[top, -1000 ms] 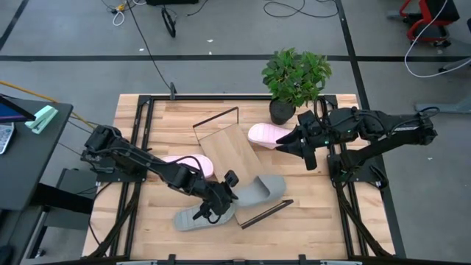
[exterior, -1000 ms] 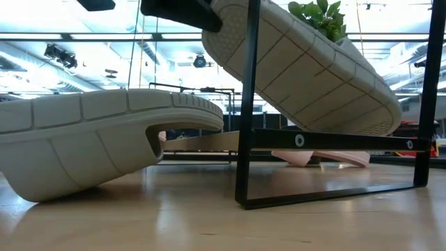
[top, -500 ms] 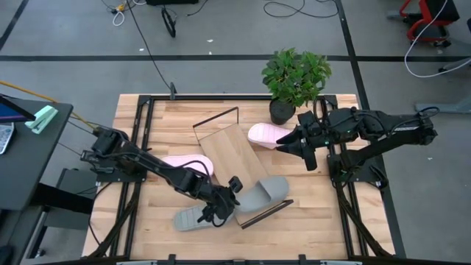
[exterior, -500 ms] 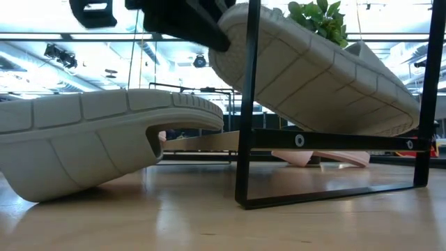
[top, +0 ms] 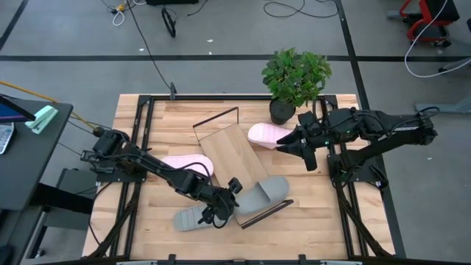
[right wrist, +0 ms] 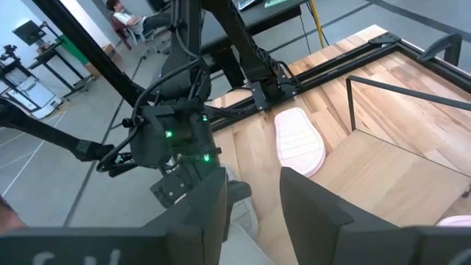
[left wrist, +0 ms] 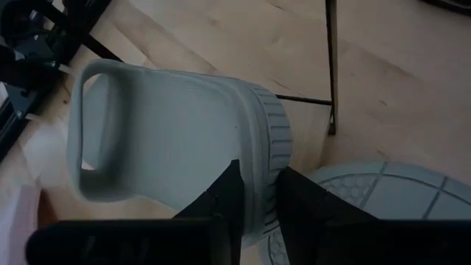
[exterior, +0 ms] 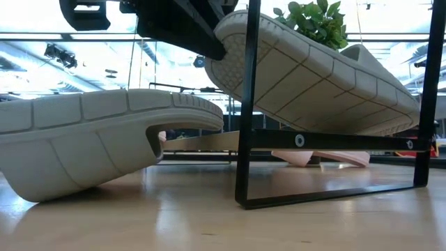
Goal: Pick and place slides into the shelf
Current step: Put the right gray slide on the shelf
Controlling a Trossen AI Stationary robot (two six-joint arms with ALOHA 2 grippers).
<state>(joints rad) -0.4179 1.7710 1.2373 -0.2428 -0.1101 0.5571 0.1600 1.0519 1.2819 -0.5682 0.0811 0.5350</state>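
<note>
My left gripper point(top: 235, 197) is shut on a grey-green slide point(top: 266, 191) that hangs tilted over the near end of the shelf point(top: 232, 151). The shelf is a light-wood board lying slantwise with dark wire frames point(exterior: 245, 139) at both ends. A second grey-green slide point(top: 195, 218) lies sole up on the table, left of the shelf's near end. One pink slide point(top: 190, 162) lies left of the board, partly under my left arm. Another pink slide point(top: 265, 135) lies to the board's right. My right gripper point(top: 284, 144) hovers above that slide, open and holding nothing. My left gripper pinches the grey-green slide's heel rim point(left wrist: 268, 158) between its two fingers, one finger point(left wrist: 227, 195) on the footbed side and the other on the outer side. The fingers slant down from the table's left. The slide is tilted, heel high and toe end point(exterior: 394, 122) low by the shelf; whether it touches the board I cannot tell.
A potted plant point(top: 294, 77) stands at the table's far right, just beyond my right gripper. Dark frame rails point(top: 143, 140) run along the table's left and right sides. A black side table point(top: 29, 147) stands off the left edge.
My left gripper has gone down and a little toward the table's near edge, carrying the grey-green slide. The slide's heel end has sunk and the slide lies less steeply than before.
</note>
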